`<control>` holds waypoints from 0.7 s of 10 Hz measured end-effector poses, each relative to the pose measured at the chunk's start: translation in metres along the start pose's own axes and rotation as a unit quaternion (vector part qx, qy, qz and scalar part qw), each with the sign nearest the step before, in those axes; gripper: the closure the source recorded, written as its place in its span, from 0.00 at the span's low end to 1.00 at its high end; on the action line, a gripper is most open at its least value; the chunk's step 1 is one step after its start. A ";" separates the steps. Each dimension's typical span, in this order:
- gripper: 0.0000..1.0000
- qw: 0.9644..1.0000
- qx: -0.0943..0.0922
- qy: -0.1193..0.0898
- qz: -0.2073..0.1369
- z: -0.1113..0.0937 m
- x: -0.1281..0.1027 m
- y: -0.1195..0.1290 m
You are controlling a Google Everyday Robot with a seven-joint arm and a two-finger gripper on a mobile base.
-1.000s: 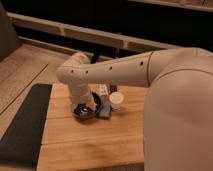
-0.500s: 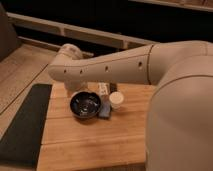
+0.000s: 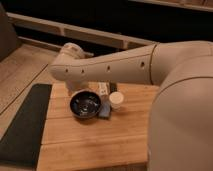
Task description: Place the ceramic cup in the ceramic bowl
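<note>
1 ceramic cup (image 3: 116, 100) nr ceramic bowl (image 3: 85, 106); pincer (image 3: 82, 88) just behind bowl, grip can't tell.

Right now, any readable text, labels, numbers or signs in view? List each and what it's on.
None readable.
On the bottle: any label is too blurred to read.
On the cup, bowl and block: no marks visible.
On the arm: only dark dots, no lettering.
The gripper is hidden behind the arm, near the bowl's far side.
</note>
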 end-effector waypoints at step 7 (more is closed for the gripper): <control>0.35 0.984 -0.021 -0.011 0.178 0.052 0.014 -0.133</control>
